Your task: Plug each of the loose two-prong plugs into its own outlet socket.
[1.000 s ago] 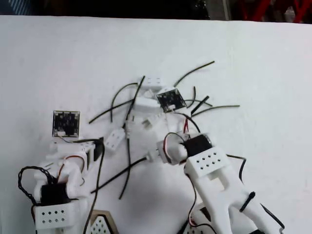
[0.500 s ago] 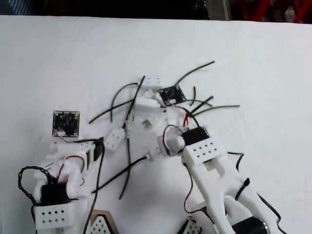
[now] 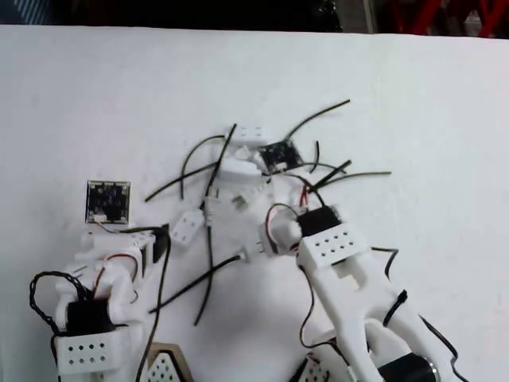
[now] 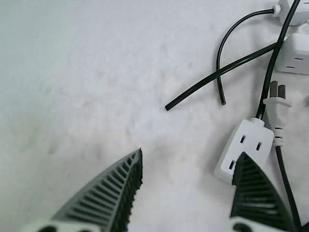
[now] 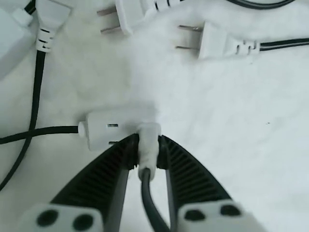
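Right gripper point(image 5: 148, 140) clamps two-prong plug point(image 5: 147, 152), touching outlet socket point(image 5: 104, 131); line prongs square with slots point(image 5: 112, 126), press gently. Left gripper point(image 4: 191, 154) gapes wide, empty.

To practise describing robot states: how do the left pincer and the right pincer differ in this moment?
The left pincer is open; the right pincer is shut. The left pincer holds nothing, with bare table between its tips; the right pincer grips a white plug. Both have dark ribbed fingers and sit low over the table.
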